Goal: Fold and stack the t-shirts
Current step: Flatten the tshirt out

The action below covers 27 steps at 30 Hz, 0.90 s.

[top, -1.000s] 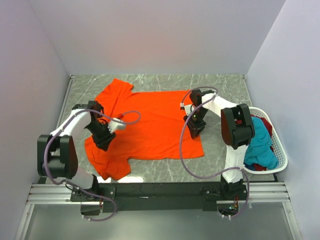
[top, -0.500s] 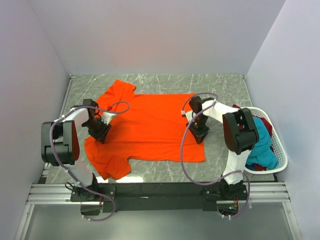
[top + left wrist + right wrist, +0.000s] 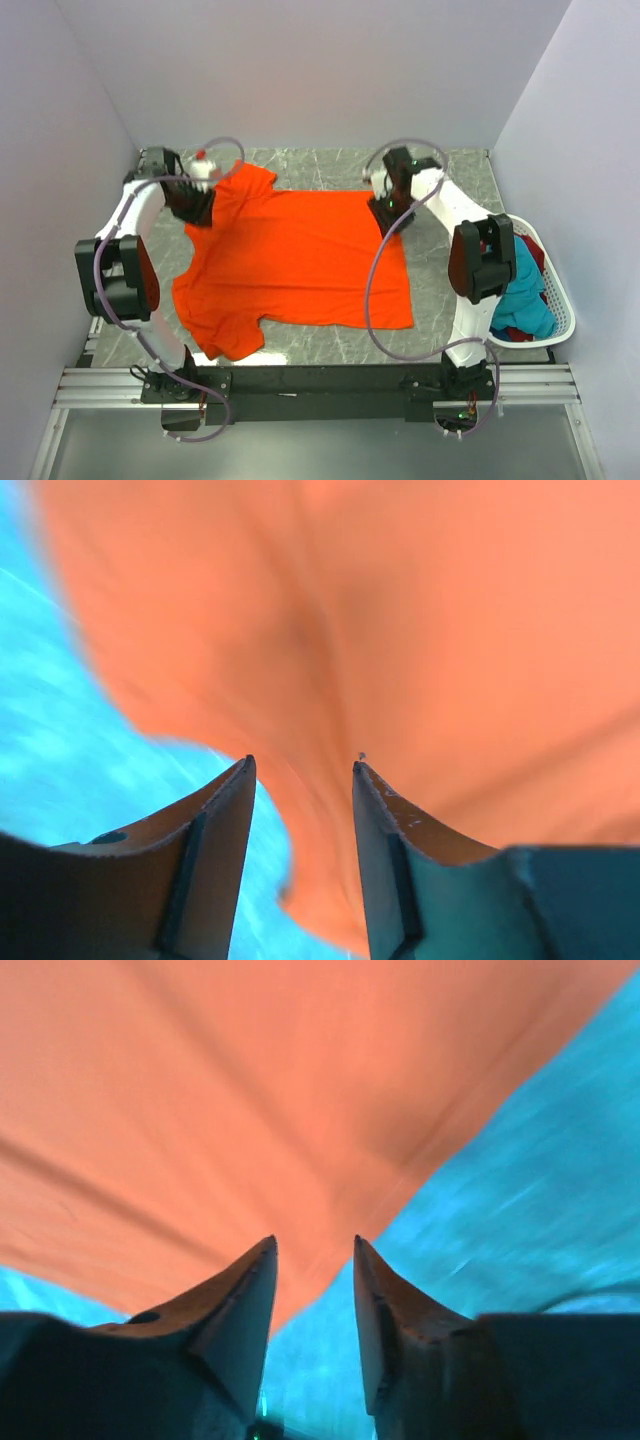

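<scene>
The left gripper [image 3: 300, 764] is released, its 2 fingers [image 3: 215, 830] parted around a ridge of the orange t-shirt [image 3: 420, 630], with no pinch visible. The right gripper [image 3: 315, 1240] is likewise released, and a pointed corner of the same cloth reaches down into the gap between its jaws. In the top view the left one sits at the far sleeve in the upper left of the frame, and the right one at the far hem corner, upper centre-right. The shirt lies spread flat across the middle of the marble table [image 3: 440, 300], sleeves toward the left and hem toward the right. At the right edge a white basket [image 3: 562, 305] holds a teal shirt [image 3: 525, 295] and a dark red shirt [image 3: 533, 252]. The cloth looks light and limp, likely to sag and slide, so a firm pinch through both layers at the sleeve seam and the hem corner seems the best hold.
</scene>
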Each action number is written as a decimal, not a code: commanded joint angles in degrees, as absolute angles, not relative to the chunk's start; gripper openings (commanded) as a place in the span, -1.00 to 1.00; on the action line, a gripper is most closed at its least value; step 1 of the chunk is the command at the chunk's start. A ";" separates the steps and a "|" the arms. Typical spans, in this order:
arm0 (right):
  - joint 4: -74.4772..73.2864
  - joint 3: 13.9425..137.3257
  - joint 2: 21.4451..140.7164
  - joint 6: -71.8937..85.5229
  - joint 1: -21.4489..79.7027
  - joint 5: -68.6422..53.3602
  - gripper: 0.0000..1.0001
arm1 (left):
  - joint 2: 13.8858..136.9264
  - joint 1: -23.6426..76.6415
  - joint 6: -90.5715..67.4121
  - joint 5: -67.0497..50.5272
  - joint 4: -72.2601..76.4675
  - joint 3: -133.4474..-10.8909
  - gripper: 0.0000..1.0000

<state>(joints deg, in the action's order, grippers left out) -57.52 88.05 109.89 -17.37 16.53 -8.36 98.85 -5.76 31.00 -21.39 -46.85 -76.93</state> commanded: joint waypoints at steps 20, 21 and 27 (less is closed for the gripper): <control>-49.23 129.11 136.40 -2.90 7.03 -15.91 -0.01 | 134.11 -6.94 2.37 -24.79 -29.27 -119.53 0.09; -48.78 129.46 137.28 -2.12 7.03 -15.65 -0.01 | 134.56 -6.86 2.46 -24.70 -29.18 -119.71 0.09; -44.74 128.76 139.22 -0.62 6.94 -11.08 -0.04 | 134.56 -6.94 2.37 -25.14 -27.16 -116.11 0.09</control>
<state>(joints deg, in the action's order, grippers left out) -48.66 126.45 138.41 -2.46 6.61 -14.13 135.92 -6.87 3.49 -24.14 -29.74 -116.38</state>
